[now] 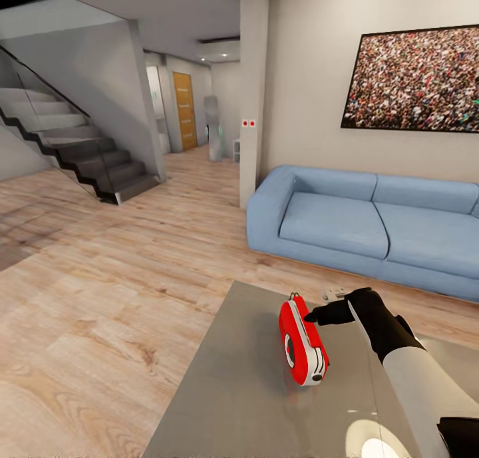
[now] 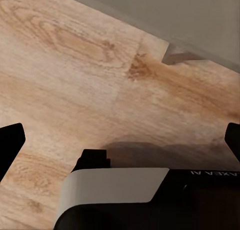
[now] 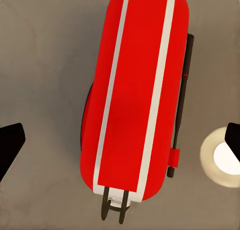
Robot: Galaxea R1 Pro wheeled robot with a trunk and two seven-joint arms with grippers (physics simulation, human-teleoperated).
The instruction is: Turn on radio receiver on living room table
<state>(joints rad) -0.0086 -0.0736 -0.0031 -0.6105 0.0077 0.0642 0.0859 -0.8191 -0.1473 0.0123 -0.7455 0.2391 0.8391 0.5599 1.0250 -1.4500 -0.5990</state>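
Nearest to the camera was the right arm, white with a black wrist, which reached from the near right corner over the table (image 1: 219, 391). Its gripper (image 1: 313, 317) was at the far top edge of the radio (image 1: 303, 342), touching it or almost touching; from the head view I could not decide which. In the right wrist view the two dark fingertips (image 3: 11, 145) stood wide apart at the edges of the picture, so this pincer was open and held nothing. Between them lay the red body of the radio (image 3: 132, 89) with its two white bands.

That radio stood on its edge on the glossy grey table, near the far left part of the top, with the dark dial facing left. Beyond the table was a blue sofa (image 1: 359, 225), and stairs (image 1: 80, 152) were far on the left.

As for the left gripper (image 2: 120, 140), its fingertips were also wide apart, over the wooden floor (image 2: 65, 69) beside the table edge, holding nothing.

I judged that the step in hand was the final approach to the switch. Next, a short and gentle press on the radio was needed, I think. Because it stood on a narrow edge, a hard push could tip it or slide it on the smooth top.
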